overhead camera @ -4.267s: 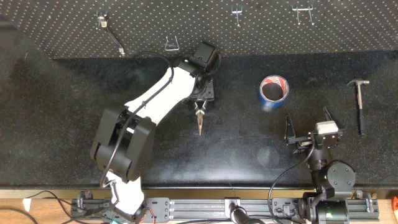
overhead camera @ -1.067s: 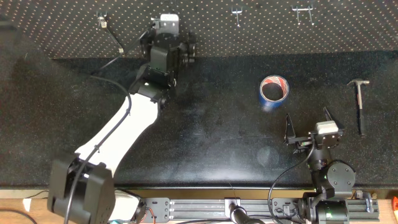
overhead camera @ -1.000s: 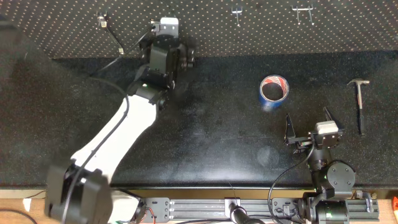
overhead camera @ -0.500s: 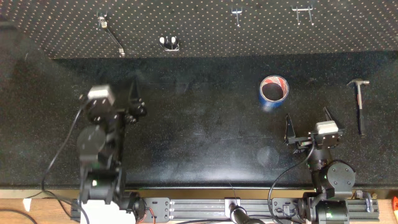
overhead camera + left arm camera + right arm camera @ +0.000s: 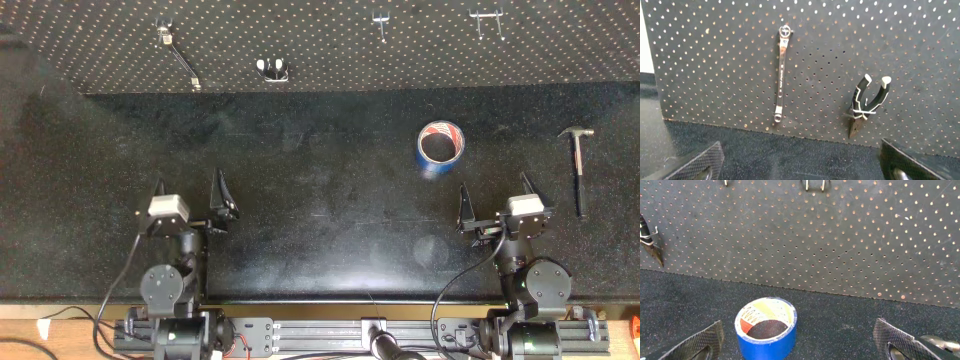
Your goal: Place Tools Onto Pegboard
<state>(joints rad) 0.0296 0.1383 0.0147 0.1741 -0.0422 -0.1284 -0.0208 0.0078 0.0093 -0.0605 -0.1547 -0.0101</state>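
while on pegbd point(image 5: 715, 50), pliers point(image 5: 867, 102) nr wrench point(image 5: 781, 75)

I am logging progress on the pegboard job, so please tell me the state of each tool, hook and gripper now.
wrench: hanging on the pegboard.
pliers: hanging on the pegboard, tips down.
tape roll: lying flat on the mat, hole up.
hammer: lying on the mat.
middle hook: empty.
right hook: empty.
left gripper: open, empty.
right gripper: open, empty.
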